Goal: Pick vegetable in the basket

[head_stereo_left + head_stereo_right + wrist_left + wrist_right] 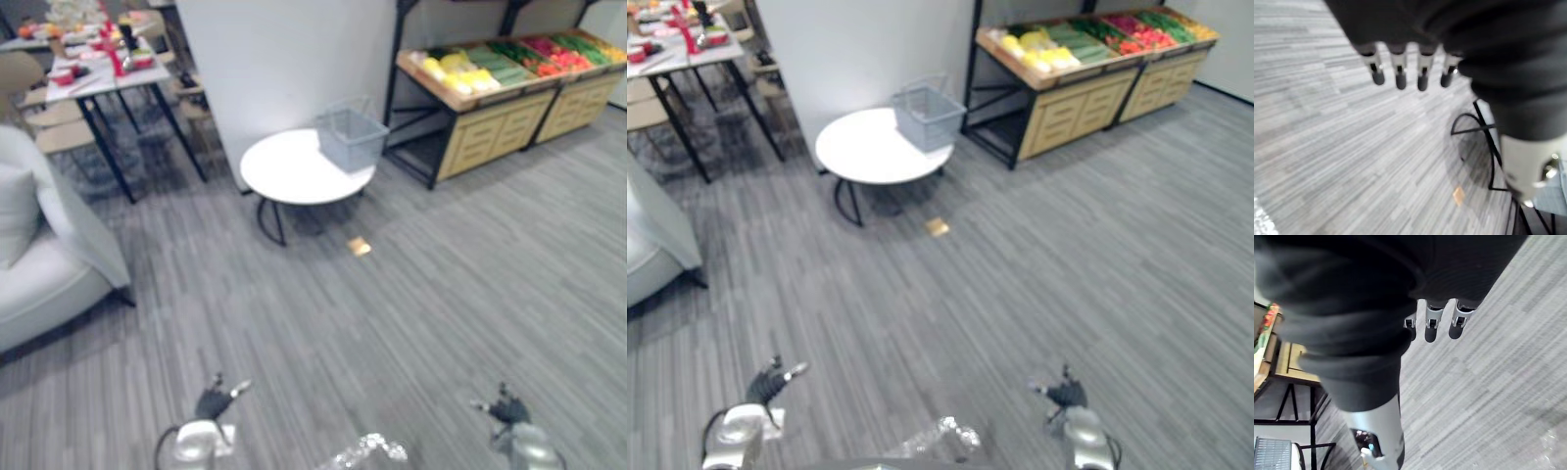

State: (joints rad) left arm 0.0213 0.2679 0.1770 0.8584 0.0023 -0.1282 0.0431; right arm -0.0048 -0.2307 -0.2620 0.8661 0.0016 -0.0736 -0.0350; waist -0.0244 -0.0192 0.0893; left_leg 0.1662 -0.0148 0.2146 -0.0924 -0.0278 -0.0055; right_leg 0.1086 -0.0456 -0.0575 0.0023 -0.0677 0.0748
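Observation:
A grey wire basket [353, 137] stands with nothing in it on the far edge of a round white table [284, 174]. Yellow, green and red vegetables [509, 57] lie in rows on a wooden display stand [490, 122] to the right of the table. My left hand [211, 401] and right hand [507, 406] hang low over the grey floor, far from both. The left hand's fingers [1400, 78] and the right hand's fingers [1431, 330] are relaxed and hold nothing. A corner of the basket [1271, 453] shows in the right wrist view.
A white sofa [39, 245] stands at the left. Behind it is a dining table [98, 69] with dishes and chairs. A white wall panel [284, 59] rises behind the round table. A small brown scrap [360, 247] lies on the floor before the table.

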